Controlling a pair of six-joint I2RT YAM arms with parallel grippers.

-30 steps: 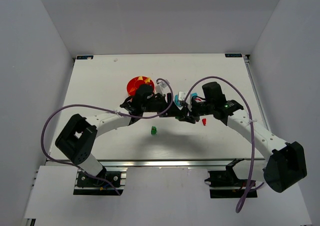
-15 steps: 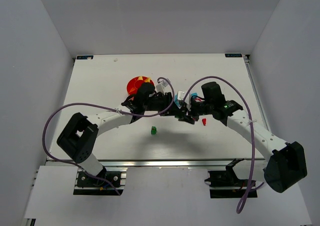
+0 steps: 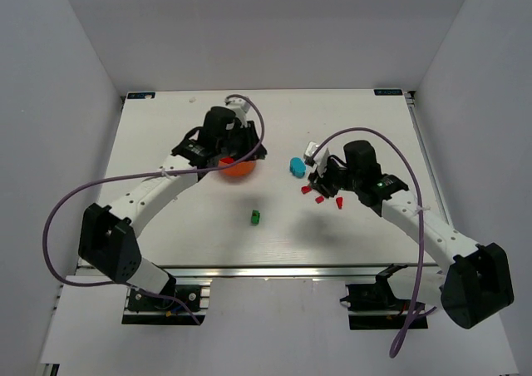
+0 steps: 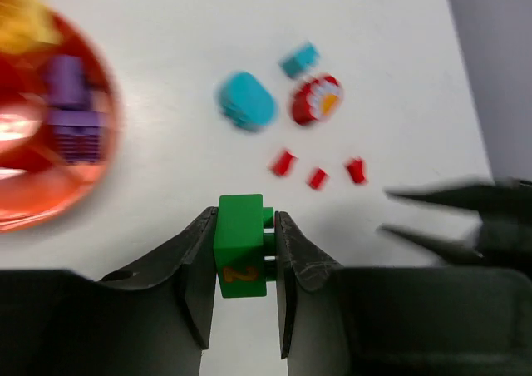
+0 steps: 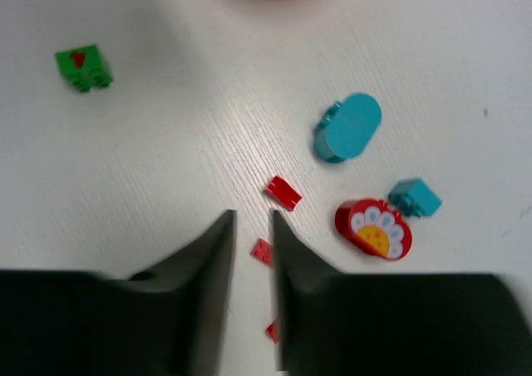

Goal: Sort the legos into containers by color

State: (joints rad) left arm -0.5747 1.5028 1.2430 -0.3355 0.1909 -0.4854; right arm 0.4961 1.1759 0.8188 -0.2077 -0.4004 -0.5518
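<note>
Green plastic is showing between the left fingers, which are clenching a green brick with an orange mark on its face, low in the middle of the left wrist view. At the left edge of that frame we are seeing the orange tub, with purple bricks lying inside it and a yellow blur at its upper left; which compartments they are in we cannot tell. The right fingers are standing slightly parted and grasping nothing, low in the middle of the right wrist view, with a small red piece lying on the white bench in the gap between them. Up and right of them are lying another red piece, a teal oval piece, a small teal brick and a round red flower piece. A second green brick is lying well apart at the upper left of that frame.
</note>
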